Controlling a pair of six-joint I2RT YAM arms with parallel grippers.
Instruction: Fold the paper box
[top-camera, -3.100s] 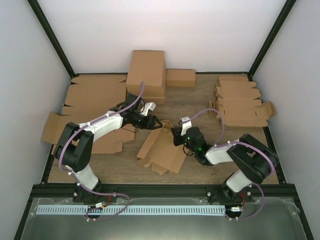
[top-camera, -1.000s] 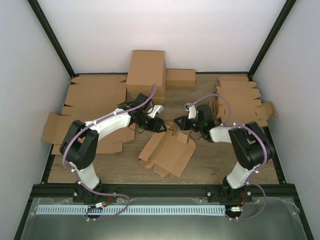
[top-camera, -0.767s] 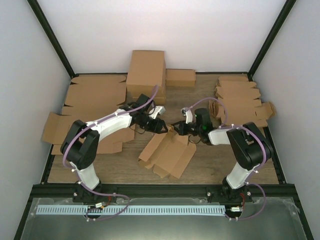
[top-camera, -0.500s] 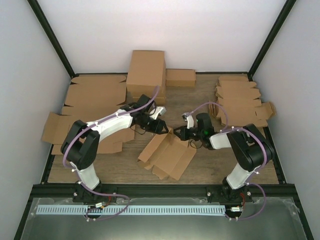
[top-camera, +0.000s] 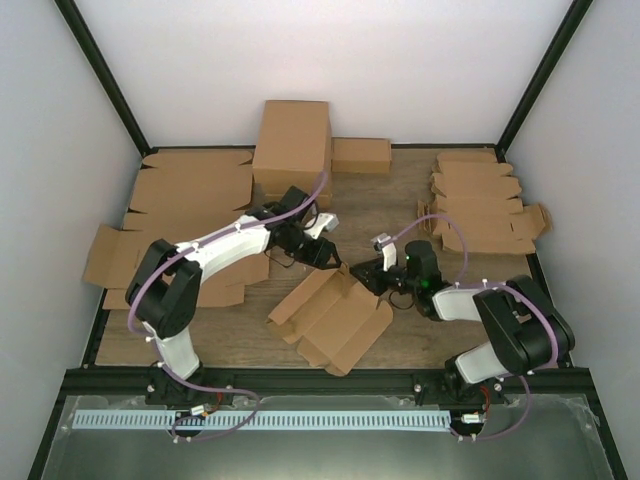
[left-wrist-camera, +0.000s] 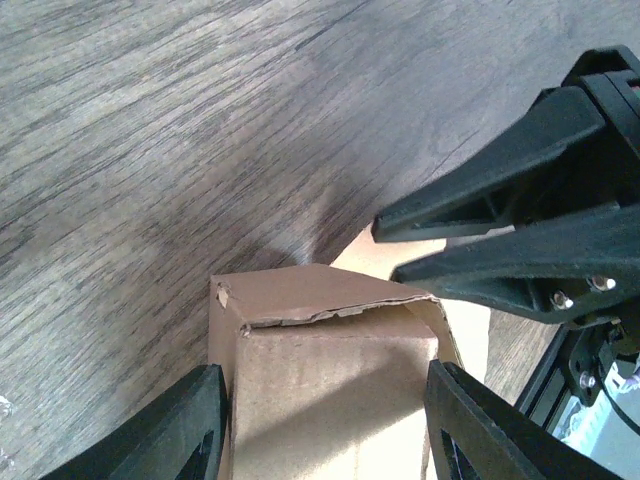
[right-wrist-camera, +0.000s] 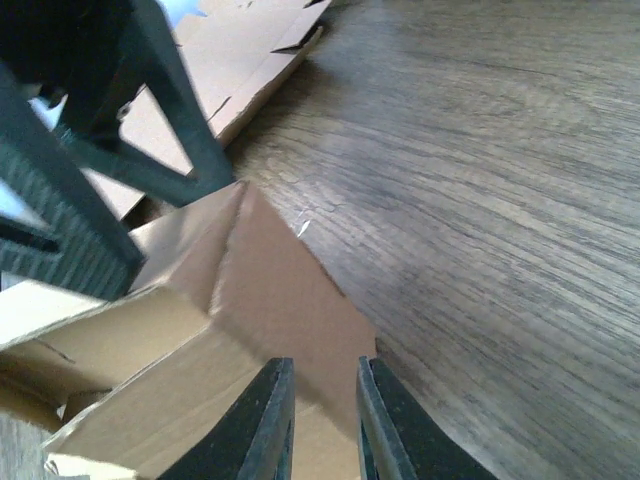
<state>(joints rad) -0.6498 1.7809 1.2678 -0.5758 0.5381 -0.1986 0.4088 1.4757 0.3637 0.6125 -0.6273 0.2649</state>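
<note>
The paper box (top-camera: 332, 318), a brown blank partly folded, lies at the table's middle with one end raised. My left gripper (top-camera: 333, 260) reaches over that far end. In the left wrist view the raised, folded end (left-wrist-camera: 330, 380) fills the gap between both fingers (left-wrist-camera: 190, 425), so the gripper (left-wrist-camera: 325, 372) is shut on it. My right gripper (top-camera: 366, 272) comes in from the right, tip to tip with the left one. In the right wrist view its fingers (right-wrist-camera: 323, 365) stand slightly apart over a triangular flap (right-wrist-camera: 280, 300), pinching nothing.
A large brown carton (top-camera: 293, 145) and a small closed box (top-camera: 361, 155) stand at the back. Wide flat cardboard sheets (top-camera: 185, 195) cover the left side. A stack of small blanks (top-camera: 480, 205) lies at the right. Black frame posts border the table.
My right gripper has moved nearer and its jaws have parted from shut. The paper box has shifted towards the near left. My left gripper has followed slightly right, still on the raised end.
</note>
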